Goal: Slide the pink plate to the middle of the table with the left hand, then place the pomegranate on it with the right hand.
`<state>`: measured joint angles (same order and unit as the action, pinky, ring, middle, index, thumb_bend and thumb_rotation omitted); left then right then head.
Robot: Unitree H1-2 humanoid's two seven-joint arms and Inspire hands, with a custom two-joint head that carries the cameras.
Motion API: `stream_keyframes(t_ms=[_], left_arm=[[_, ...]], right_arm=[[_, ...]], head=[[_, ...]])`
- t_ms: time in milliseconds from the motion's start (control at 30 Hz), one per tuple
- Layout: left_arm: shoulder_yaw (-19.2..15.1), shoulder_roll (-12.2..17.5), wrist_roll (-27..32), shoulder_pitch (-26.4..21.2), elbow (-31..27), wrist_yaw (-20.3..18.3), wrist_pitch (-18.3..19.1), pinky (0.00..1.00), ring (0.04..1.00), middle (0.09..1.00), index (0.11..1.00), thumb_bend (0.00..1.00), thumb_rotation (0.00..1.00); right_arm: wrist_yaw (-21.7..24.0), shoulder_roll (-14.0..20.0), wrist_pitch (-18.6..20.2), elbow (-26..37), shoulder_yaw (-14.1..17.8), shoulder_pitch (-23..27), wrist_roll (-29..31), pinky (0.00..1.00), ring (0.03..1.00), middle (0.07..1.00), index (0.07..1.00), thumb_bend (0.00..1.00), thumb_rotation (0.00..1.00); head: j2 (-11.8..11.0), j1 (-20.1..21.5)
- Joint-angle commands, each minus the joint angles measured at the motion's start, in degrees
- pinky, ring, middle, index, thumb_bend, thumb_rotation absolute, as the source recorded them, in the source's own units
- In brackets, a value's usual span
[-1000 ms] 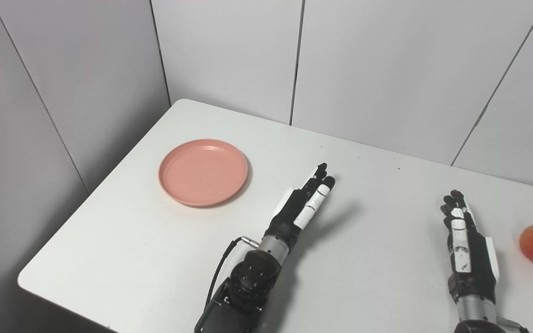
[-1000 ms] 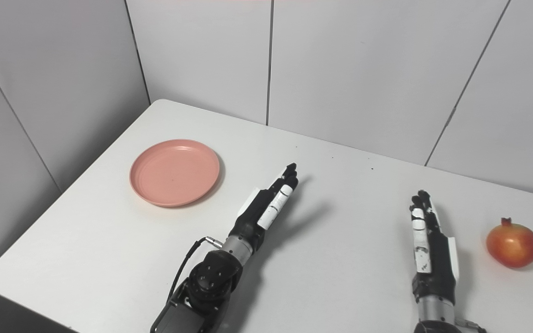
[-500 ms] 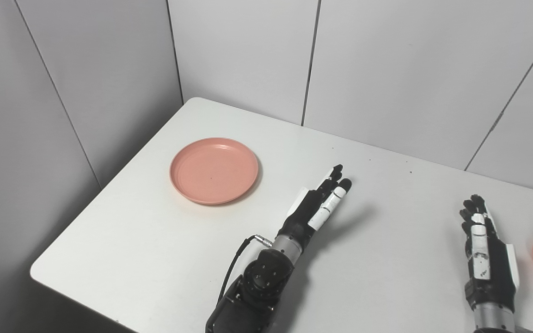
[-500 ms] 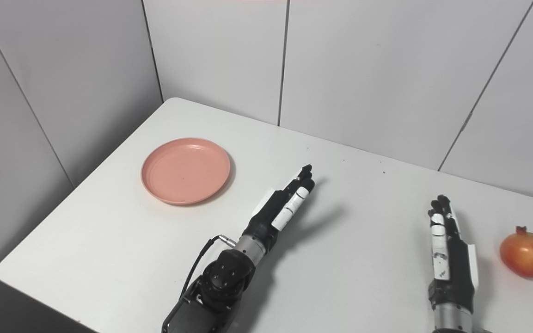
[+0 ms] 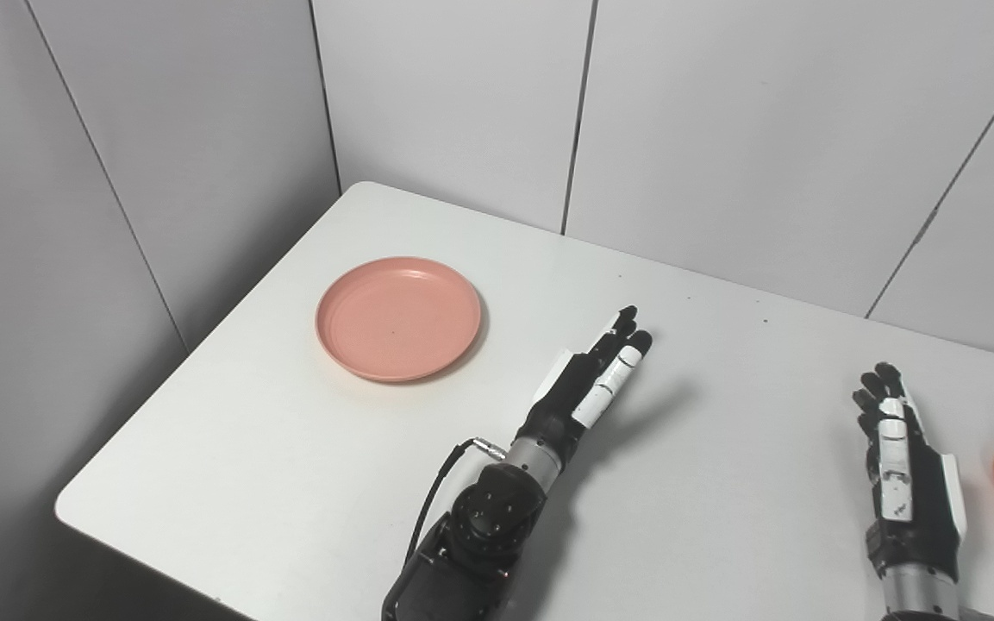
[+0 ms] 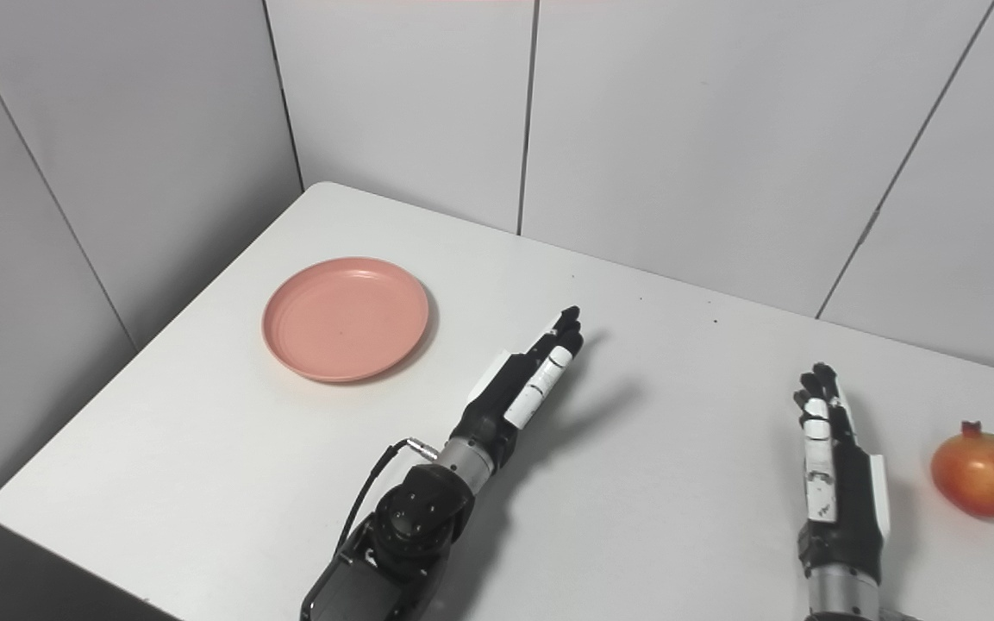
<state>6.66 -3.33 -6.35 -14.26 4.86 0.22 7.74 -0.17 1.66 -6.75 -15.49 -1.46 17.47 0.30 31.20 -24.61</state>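
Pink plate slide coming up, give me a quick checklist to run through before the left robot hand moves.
1. Pink plate flat on the table, nothing on it: ok.
2. Left robot hand open and holding nothing: ok.
3. Left robot hand touching the plate: not ok, it sits apart, to the plate's right.
4. Middle of the table free for the plate: ok.
5. Right robot hand open, beside the pomegranate, not touching: ok.

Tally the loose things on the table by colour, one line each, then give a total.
Pink: 1, the plate
Red-orange: 1, the pomegranate
Total: 2
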Motion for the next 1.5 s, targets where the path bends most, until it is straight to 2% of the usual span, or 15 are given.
stream_keyframes(t_ms=[0, 133, 333, 500, 800, 1100, 1267, 1367, 1433, 1467], left_arm=[[0.2, -0.2, -0.5, -1.0, -1.2, 0.4, -2.5, 0.99, 1.0, 1.0, 1.0, 0.69, 1.0], [0.2, 0.1, -1.1, -1.0, -2.4, 0.6, -2.4, 1.0, 1.0, 1.0, 1.0, 0.68, 1.0], [0.3, 0.4, -3.0, -0.5, -4.7, 1.1, -3.4, 0.99, 1.0, 1.0, 1.0, 0.64, 1.0], [-0.4, 0.8, -4.7, -0.6, -4.6, 2.9, -7.1, 0.97, 0.991, 0.997, 0.99, 0.6, 1.0], [-3.0, 1.5, -4.8, -1.6, -6.0, 3.9, -6.6, 0.95, 0.974, 0.98, 0.969, 0.64, 1.0], [-6.1, 2.5, -4.5, -2.2, -7.2, 5.0, -8.1, 0.94, 0.956, 0.965, 0.956, 0.63, 1.0], [-8.8, 2.9, -4.9, -2.4, -9.0, 6.8, -6.5, 0.92, 0.94, 0.949, 0.943, 0.63, 1.0], [-9.9, 3.3, -4.7, -2.8, -9.5, 7.3, -6.3, 0.89, 0.93, 0.947, 0.938, 0.6, 1.0], [-10.6, 3.6, -4.5, -3.1, -9.5, 7.3, -6.0, 0.89, 0.929, 0.946, 0.938, 0.59, 1.0], [-10.9, 3.7, -4.4, -3.2, -9.5, 7.2, -6.0, 0.93, 0.943, 0.953, 0.945, 0.59, 1.0]], right_arm=[[-0.1, 0.0, -2.7, -1.8, 0.2, -1.5, -0.5, 0.98, 0.93, 0.928, 0.925, 0.51, 0.98], [-0.4, -0.4, -2.9, -1.9, 0.2, -1.6, -0.6, 0.97, 0.928, 0.925, 0.924, 0.48, 0.96], [-0.4, -0.3, -2.9, -2.1, 0.3, -1.5, -0.6, 0.97, 0.929, 0.926, 0.924, 0.49, 0.96], [-0.7, -0.4, -3.3, -2.1, 0.0, -1.6, -1.4, 0.95, 0.92, 0.919, 0.918, 0.49, 0.96], [-0.4, -0.5, -2.9, -2.0, 0.2, -1.6, -1.3, 0.97, 0.931, 0.929, 0.924, 0.5, 0.97], [-0.7, -0.9, -2.5, -1.6, 0.5, -1.7, -1.2, 0.97, 0.922, 0.922, 0.915, 0.5, 0.96], [-1.1, -0.6, -3.4, -2.6, 0.5, -1.5, -2.0, 0.97, 0.918, 0.917, 0.914, 0.51, 0.97], [-1.3, -0.5, -3.3, -2.7, 0.5, -1.5, -2.2, 0.95, 0.914, 0.914, 0.915, 0.51, 0.97], [-1.0, -0.5, -3.5, -2.9, 0.6, -1.4, -1.9, 0.95, 0.916, 0.915, 0.917, 0.51, 0.97], [-0.8, -0.4, -3.7, -3.0, 0.7, -1.4, -1.7, 0.96, 0.921, 0.917, 0.92, 0.51, 0.97]], head=[[-0.4, 0.2], [-0.6, 0.4], [-0.6, 0.3], [-0.7, 0.4], [-0.5, 0.3], [-0.4, 0.0], [-0.4, -0.3], [-0.3, -0.5], [-0.5, -0.8], [-0.5, -0.8]])
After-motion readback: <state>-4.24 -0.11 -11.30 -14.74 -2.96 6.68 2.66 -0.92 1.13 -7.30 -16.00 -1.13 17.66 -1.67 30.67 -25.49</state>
